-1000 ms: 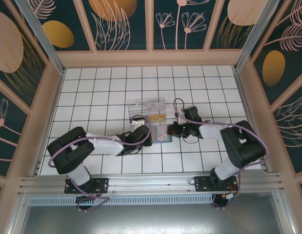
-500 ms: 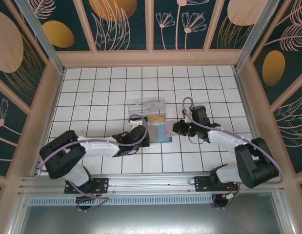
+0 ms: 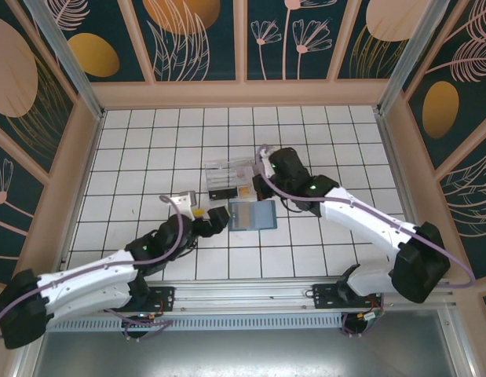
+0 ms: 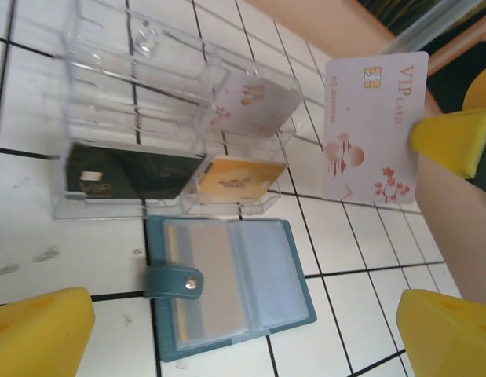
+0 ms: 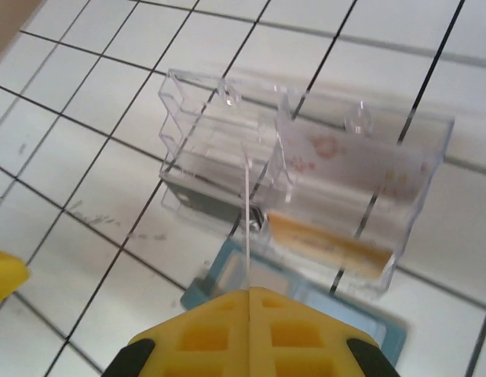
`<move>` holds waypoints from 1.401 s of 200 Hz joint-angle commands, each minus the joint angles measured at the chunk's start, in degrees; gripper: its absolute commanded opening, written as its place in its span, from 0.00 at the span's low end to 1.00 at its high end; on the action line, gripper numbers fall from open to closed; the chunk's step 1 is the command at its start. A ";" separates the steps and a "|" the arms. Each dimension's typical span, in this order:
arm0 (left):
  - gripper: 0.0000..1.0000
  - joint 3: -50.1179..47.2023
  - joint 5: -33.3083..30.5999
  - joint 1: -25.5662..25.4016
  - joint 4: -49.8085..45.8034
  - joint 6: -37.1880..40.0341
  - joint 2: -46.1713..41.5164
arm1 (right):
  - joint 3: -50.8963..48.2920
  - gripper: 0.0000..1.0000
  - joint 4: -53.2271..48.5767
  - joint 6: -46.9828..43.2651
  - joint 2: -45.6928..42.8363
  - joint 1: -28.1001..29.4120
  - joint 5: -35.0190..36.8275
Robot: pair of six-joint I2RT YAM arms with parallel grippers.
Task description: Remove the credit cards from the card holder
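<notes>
The dark teal card holder (image 4: 231, 289) lies open on the white tiles, strap to the left, with a pale card (image 4: 205, 283) in its left sleeve. In the top view the card holder (image 3: 251, 214) sits just in front of the clear box. My left gripper (image 4: 243, 338) hangs open just left of it. My right gripper (image 5: 249, 302) is shut on a white VIP credit card (image 4: 373, 126), seen edge-on as a thin card (image 5: 246, 212) over the box. The right gripper (image 3: 261, 186) hovers at the box's right end.
The clear plastic compartment box (image 4: 148, 126) behind the holder contains a black card (image 4: 125, 174), a gold card (image 4: 236, 177) and a white floral card (image 4: 258, 98). The same box (image 3: 233, 178) sits mid-table. Bare white tiles (image 3: 148, 149) stretch out to the wooden side walls (image 3: 74, 169).
My left gripper has opened and its arm has drawn back to the near left. My right gripper has carried the white card from the holder's right side up over the clear box.
</notes>
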 commanded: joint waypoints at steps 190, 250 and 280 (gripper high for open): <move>0.99 -13.76 -5.48 0.22 -13.00 0.83 -36.35 | -1.73 0.00 13.00 -72.45 11.85 11.78 37.71; 0.98 -13.76 -5.56 0.24 -14.06 0.59 -36.44 | -1.28 0.00 14.35 -70.56 13.27 9.60 34.76; 0.98 -13.76 -5.44 0.23 -14.53 0.61 -36.72 | -0.04 0.00 14.29 -70.13 15.20 9.55 33.99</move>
